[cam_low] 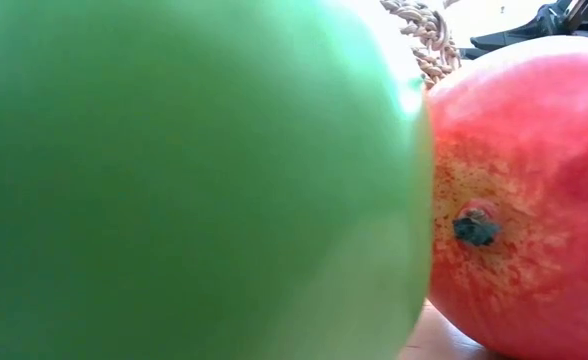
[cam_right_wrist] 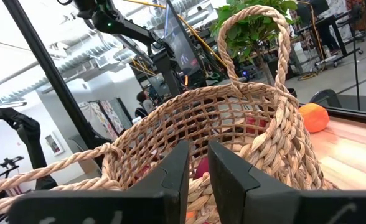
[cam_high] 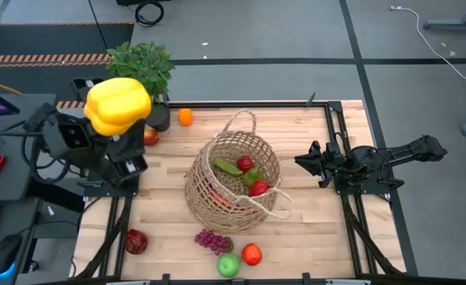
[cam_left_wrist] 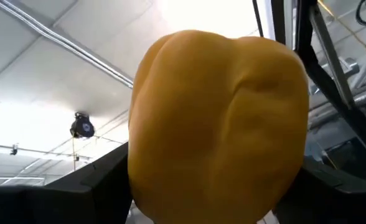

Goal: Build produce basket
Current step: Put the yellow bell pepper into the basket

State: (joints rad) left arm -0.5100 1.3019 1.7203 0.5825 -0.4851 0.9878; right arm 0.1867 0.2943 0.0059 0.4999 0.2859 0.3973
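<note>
My left gripper (cam_left_wrist: 214, 202) is raised high over the table's left side, pointing up, and is shut on a yellow pepper (cam_high: 118, 104). The wicker basket (cam_high: 233, 180) stands mid-table on its base. It holds a cucumber (cam_high: 227, 166), a red apple (cam_high: 245, 163), a green fruit (cam_high: 253, 176) and a red pepper (cam_high: 258, 188). My right gripper (cam_high: 300, 161) is slightly open, level, just right of the basket and apart from it. An orange (cam_high: 185, 117), a dark red apple (cam_high: 135, 241), grapes (cam_high: 213, 240), a green apple (cam_high: 228, 265) and a red-orange fruit (cam_high: 252, 254) lie on the table. My left gripper pinches the yellow pepper between its two fingers (cam_left_wrist: 89, 180), one on each of its flanks (cam_left_wrist: 139, 186). The fingers slant upward from below. The pepper sits above them, lifted well clear of the table.
A potted plant (cam_high: 142, 67) stands at the far left corner, with a red apple (cam_high: 150, 137) near it behind my left arm. In the low view the green apple (cam_low: 194, 180) and red-orange fruit (cam_low: 524, 200) block nearly everything. Bare wood lies left of the basket.
</note>
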